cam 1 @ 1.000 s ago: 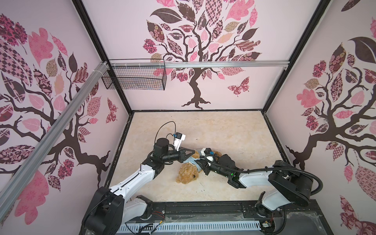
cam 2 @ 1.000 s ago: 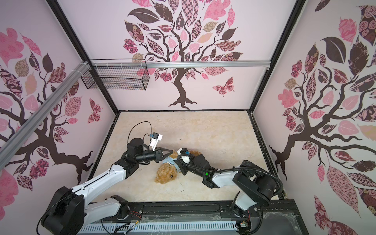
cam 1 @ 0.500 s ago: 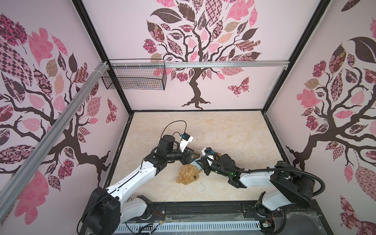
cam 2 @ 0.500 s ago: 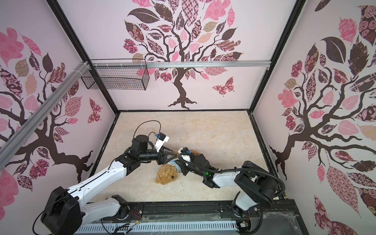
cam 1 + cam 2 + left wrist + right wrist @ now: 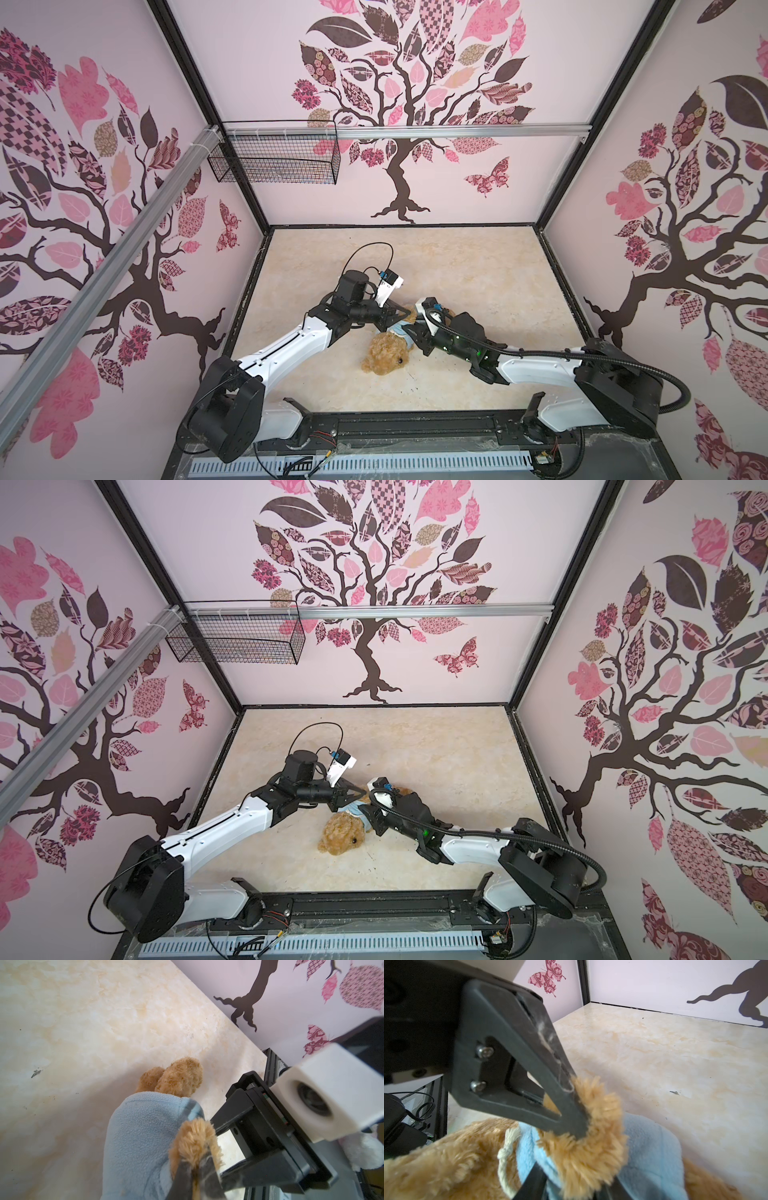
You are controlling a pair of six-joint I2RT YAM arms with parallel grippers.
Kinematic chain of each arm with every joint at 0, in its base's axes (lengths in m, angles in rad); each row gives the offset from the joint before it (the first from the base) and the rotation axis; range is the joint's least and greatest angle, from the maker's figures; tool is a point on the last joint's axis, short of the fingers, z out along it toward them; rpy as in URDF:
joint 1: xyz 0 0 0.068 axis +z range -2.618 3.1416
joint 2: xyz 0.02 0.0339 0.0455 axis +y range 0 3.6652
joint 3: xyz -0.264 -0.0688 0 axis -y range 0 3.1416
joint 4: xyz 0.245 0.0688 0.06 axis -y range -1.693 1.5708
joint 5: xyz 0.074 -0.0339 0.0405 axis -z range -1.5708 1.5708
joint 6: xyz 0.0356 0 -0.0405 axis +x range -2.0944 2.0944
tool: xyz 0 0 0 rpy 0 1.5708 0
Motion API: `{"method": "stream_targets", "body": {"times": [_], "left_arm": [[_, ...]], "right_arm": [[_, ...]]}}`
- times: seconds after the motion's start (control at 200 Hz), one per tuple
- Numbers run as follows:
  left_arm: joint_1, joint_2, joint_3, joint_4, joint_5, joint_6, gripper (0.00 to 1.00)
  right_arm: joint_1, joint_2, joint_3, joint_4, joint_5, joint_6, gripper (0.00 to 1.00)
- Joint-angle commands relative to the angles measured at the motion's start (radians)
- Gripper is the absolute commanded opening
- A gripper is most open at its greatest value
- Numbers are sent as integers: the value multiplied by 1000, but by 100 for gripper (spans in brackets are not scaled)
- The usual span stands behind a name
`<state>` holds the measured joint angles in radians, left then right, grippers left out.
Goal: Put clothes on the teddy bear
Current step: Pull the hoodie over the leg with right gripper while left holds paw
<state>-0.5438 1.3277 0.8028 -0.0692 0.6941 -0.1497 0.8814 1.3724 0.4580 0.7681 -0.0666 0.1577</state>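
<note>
- The teddy bear (image 5: 384,358) lies on the tabletop (image 5: 478,270) at lower centre in both top views, its head toward the bottom edge; a light-blue shirt (image 5: 141,1136) wraps its body
- The left hand (image 5: 578,1127) is pinched tight on a paw (image 5: 193,1142) poking out of the shirt
- The right hand (image 5: 411,333) meets the shirt just beside that paw; whether it grips cannot be told

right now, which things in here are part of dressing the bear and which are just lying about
In the job:
teddy bear
light-blue shirt, over its body
left gripper, pinching a furry paw
right gripper, at the shirt

Just there:
wire basket, hung on the wall rail
</note>
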Motion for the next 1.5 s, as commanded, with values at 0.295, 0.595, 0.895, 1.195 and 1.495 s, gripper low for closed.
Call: {"method": "stream_targets", "body": {"times": [0.295, 0.595, 0.895, 1.195, 1.495], "left_arm": [[69, 63, 6, 126, 187, -160, 0], [110, 121, 12, 127, 125, -222, 1], [110, 131, 13, 108, 122, -202, 1], [137, 90, 3, 117, 79, -247, 0], [174, 127, 2, 72, -99, -279, 5]], "right_arm": [[-171, -287, 41, -271, -23, 53, 56], [-268, -224, 97, -422, -162, 93, 60], [-268, 9, 140, -300, -318, 248, 45], [-283, 23, 130, -402, -234, 272, 0], [-329, -12, 67, -368, -220, 440, 0]]}}
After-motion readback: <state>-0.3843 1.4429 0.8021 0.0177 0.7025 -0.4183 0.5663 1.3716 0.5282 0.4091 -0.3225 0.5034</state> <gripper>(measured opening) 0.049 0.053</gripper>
